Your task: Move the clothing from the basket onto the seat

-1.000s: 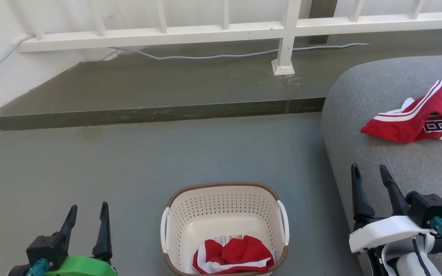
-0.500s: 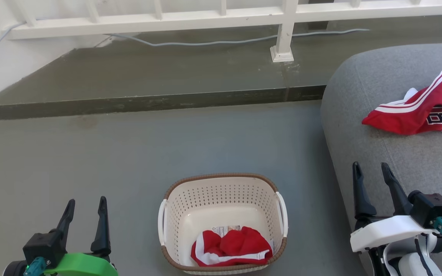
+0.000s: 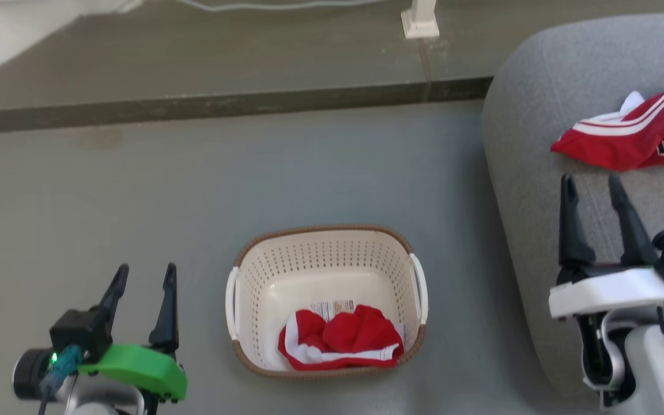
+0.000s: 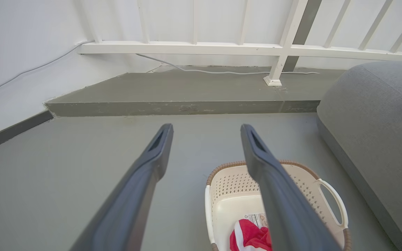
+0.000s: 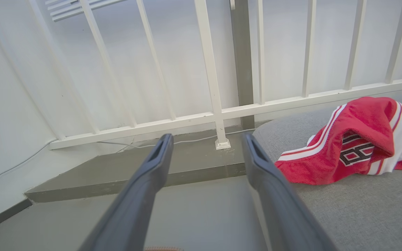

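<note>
A basket (image 3: 320,229) stands on the floor (image 3: 136,190), in the lower middle of the head view. One garment (image 3: 340,343) lies bunched inside it against the near wall, partly over a label (image 3: 332,308) on the basket's bottom. To the basket's right, apart from it, sits a sofa cushion (image 3: 539,144). A second garment (image 3: 637,135) lies on top of the cushion. Behind the basket the floor meets a raised step (image 3: 193,63). A railing (image 4: 222,48) runs along the back of the step, with a cable (image 4: 222,72) lying below it. The left gripper (image 3: 145,268) hangs left of the basket, over the floor. The right gripper (image 3: 591,180) hangs over the cushion, just before the second garment.
</note>
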Robot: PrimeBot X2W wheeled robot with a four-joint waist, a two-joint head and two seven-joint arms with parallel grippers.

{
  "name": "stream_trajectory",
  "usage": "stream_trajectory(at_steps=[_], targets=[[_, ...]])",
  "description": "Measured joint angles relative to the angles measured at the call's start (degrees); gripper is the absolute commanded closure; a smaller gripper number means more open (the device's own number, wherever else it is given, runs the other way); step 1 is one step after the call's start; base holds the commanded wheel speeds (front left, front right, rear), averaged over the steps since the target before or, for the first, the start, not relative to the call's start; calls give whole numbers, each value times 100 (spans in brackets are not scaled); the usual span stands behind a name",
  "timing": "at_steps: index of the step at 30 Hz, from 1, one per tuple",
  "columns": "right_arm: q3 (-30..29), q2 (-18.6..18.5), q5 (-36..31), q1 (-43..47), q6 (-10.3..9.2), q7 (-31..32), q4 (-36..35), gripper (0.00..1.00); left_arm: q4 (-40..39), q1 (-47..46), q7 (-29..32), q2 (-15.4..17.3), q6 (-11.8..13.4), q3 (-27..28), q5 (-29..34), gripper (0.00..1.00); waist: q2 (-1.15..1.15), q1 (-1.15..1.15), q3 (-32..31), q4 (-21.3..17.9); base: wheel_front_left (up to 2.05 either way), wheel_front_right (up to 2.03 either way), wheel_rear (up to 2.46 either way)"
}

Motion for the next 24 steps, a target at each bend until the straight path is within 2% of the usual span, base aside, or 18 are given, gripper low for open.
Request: stream_trajectory(at_steps=[13, 24], targets=[[-65, -29, 2, -888, 25, 1, -197, 0, 124, -1035, 422, 78, -205, -335, 356, 0, 0, 0, 920, -171, 0, 0, 0], [-58, -37, 3, -1906, 99, 19, -394, 0, 626, -2005, 937, 56, -582, -1011, 762, 0, 0, 1, 1808, -384, 0, 0, 0]])
